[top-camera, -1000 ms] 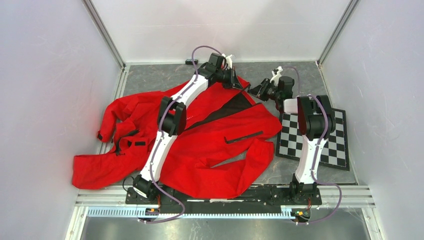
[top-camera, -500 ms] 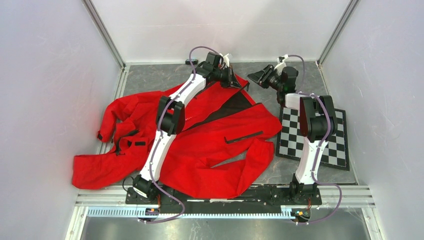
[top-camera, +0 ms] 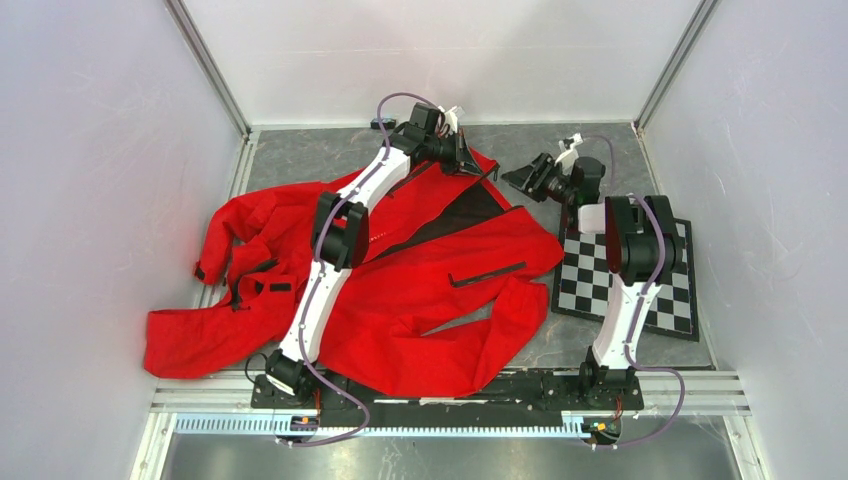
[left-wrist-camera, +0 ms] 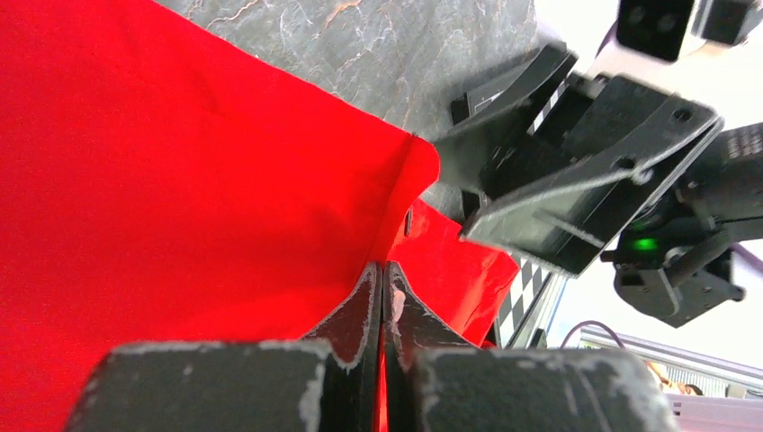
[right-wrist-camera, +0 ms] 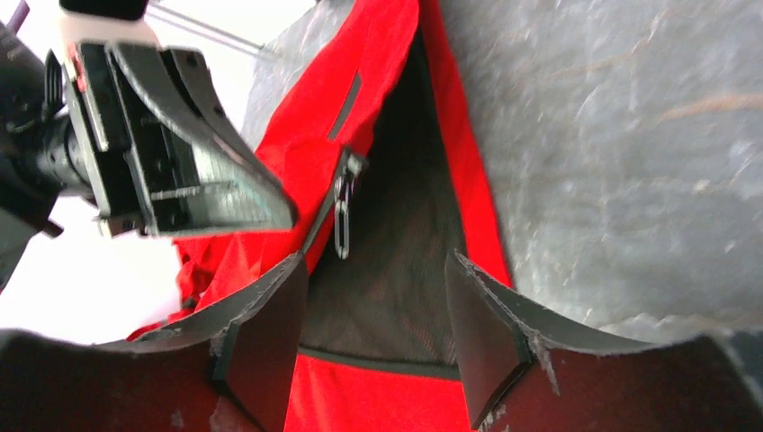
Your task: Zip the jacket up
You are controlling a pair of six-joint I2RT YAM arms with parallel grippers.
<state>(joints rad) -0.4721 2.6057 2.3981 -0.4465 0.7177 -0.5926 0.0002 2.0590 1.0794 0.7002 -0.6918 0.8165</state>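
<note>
The red jacket [top-camera: 400, 270] lies spread on the grey table, front partly open, with dark lining [top-camera: 470, 212] showing near its far end. My left gripper [top-camera: 470, 160] is shut on the jacket's far red edge [left-wrist-camera: 270, 207]; red fabric shows between its fingers [left-wrist-camera: 364, 301]. My right gripper [top-camera: 525, 178] is open just right of that corner, above the table. In the right wrist view its fingers [right-wrist-camera: 270, 328] frame the dark mesh lining [right-wrist-camera: 396, 270], and the metal zipper pull [right-wrist-camera: 343, 216] hangs just beyond them.
A black-and-white checkerboard [top-camera: 630, 275] lies at the right under the right arm. A small dark object [top-camera: 382, 123] sits by the back wall. White walls enclose the table on three sides. A black pocket strip [top-camera: 488, 274] crosses the jacket's right panel.
My right gripper swung up toward the back wall, then came back down and slightly right. My left gripper has kept its hold and barely moved.
</note>
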